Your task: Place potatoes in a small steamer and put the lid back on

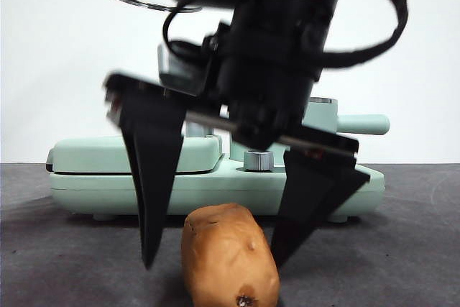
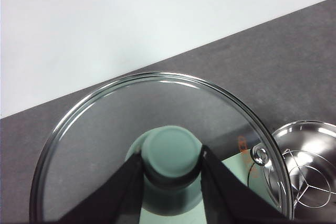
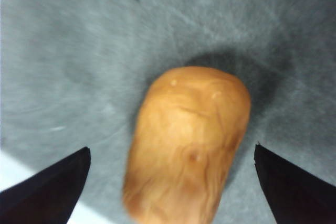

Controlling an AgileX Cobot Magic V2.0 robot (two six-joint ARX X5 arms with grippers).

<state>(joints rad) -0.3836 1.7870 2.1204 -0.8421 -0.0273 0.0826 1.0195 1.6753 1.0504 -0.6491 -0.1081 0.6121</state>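
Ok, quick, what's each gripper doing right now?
Left gripper: shut on the lid knob, lid lifted.
Right gripper: open, fingers straddling the potato.

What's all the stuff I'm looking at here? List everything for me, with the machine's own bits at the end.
potato: one, orange-brown, lying on the table nearest the camera.
lid: one, clear glass with steel rim and mint green knob, held up in the air.
steamer: one, steel rim and wire rack showing, open beside the lid.
griddle: one, mint green, closed, behind the potato.
table: one, dark grey.
left gripper: black, shut on the lid's knob.
right gripper: black, open, jaws either side of the potato.
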